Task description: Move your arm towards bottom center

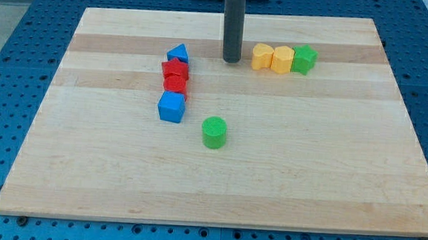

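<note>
Green cylinder below my tip

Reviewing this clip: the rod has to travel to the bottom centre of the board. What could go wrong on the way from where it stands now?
1. My tip stands near the view's top; the green cylinder lies just left of a straight line down, so it may get clipped and pushed.
2. Veering left to avoid it risks nudging the blue cube and the red blocks above it.
</note>
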Robot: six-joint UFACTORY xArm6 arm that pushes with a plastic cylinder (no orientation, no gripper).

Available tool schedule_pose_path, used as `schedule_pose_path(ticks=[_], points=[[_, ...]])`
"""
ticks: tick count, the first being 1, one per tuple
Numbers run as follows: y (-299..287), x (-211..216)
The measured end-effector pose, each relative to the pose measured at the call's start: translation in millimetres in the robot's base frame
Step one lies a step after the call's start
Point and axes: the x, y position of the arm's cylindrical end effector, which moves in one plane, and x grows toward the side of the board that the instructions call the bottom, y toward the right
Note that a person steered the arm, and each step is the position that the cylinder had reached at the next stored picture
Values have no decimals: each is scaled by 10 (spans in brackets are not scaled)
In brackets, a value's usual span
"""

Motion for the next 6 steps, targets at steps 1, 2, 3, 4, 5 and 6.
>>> schedule_pose_path(ticks=[1, 2, 3, 4, 5, 6], points=[[0, 148], [0, 338], [90, 600], [468, 981], [738, 1392], [743, 1859]])
